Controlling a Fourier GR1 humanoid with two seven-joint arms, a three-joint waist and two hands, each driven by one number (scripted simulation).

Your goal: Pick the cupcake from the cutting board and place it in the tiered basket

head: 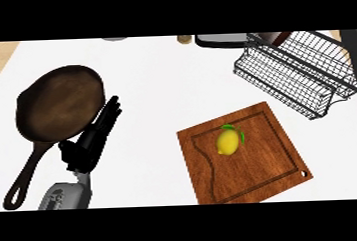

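Lemon (227,142) on cutting board (246,155); tiered basket (298,76) near; left hand (90,140) beside skillet (55,104).

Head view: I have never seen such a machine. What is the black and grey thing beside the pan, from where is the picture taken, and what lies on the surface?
The camera sits at the robot's head and looks steeply down at a white counter. The black thing is the robot's left hand on a grey forearm. Its fingers are straight and hold nothing. The right hand does not show. Beside the hand lies a dark round iron frying pan. At the right is a brown wooden cutting board with a yellow lemon on it, and no cupcake. Beyond it stands a black wire tiered basket.
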